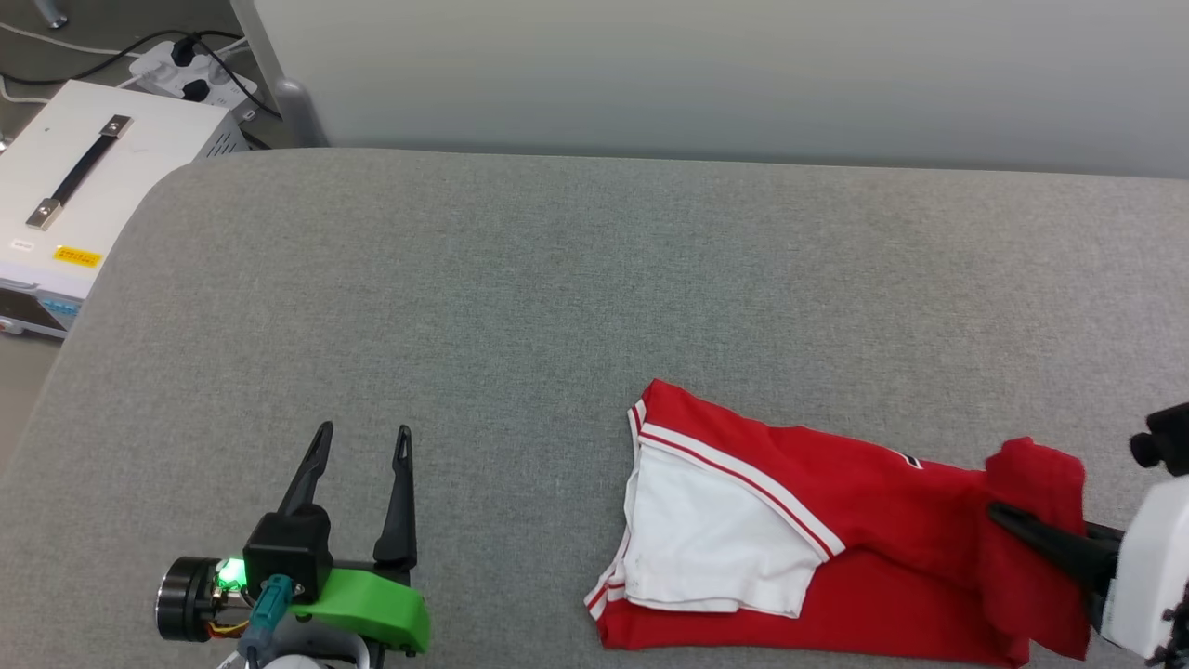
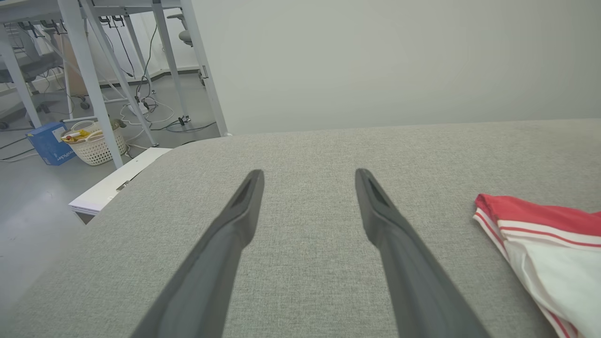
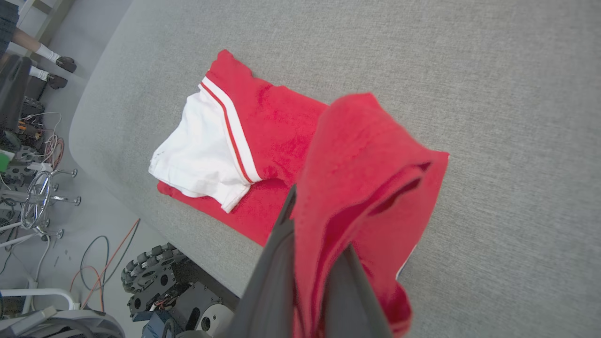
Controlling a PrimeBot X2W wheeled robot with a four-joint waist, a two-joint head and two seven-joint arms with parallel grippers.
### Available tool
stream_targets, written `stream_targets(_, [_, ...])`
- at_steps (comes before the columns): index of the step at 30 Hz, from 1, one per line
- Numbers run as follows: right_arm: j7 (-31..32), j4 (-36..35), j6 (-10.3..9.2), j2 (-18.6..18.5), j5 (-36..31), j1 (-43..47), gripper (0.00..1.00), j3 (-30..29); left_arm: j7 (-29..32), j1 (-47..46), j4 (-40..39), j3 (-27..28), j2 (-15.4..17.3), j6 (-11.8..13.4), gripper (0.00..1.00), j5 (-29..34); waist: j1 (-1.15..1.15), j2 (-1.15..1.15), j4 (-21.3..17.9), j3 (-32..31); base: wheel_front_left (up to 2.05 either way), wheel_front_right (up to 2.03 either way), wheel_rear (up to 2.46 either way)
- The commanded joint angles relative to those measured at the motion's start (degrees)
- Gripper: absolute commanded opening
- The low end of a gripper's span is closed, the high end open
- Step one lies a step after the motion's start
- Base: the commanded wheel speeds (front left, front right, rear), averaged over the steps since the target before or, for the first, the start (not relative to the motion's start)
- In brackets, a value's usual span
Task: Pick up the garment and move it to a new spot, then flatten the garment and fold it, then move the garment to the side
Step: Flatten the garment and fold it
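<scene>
The red shirt [image 1: 864,492] lies near the front edge of the gray table [image 1: 520,279], toward its right end. A white sleeve [image 1: 706,539] sits on top of it. The right gripper [image 1: 999,514] is pinched tight on the shirt's right end, and that end is lifted and folded over. The left gripper [image 1: 363,435] is wide open with nothing in it. It is by the front edge at the left, well apart from the shirt.

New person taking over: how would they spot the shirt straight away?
Look at the grey table, near its front edge on the right. The shirt lies there, its right end pinched by the right gripper. Bright red with a white, stripe-edged sleeve, unlike the grey cloth around it.
</scene>
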Motion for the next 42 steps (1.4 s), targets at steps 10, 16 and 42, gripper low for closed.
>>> stream_targets(10, [6.5, 4.2, -0.04, 11.6, -11.2, -16.1, 0.0, 12.3, -0.3, -1.6, 0.7, 0.2, -1.5, -1.5, 1.0, 1.6, 0.0, 0.0, 1.1, 2.3, 0.0, 0.0, 0.0])
stream_targets(16, [6.0, 13.7, -0.04, 18.9, -14.3, -25.9, 0.0, 20.7, -0.3, -2.8, 1.0, 0.4, -2.1, -2.0, 1.0, 2.2, 0.0, 0.0, 1.6, 3.7, 0.0, 0.0, 0.0])
stream_targets(42, [-16.1, 25.6, -0.04, 19.8, -14.8, -29.4, 1.0, 28.7, -0.3, -2.1, 2.1, 1.5, -2.9, -2.6, 1.0, 3.2, 0.0, 0.0, -0.9, 1.5, 0.0, 0.0, 0.0])
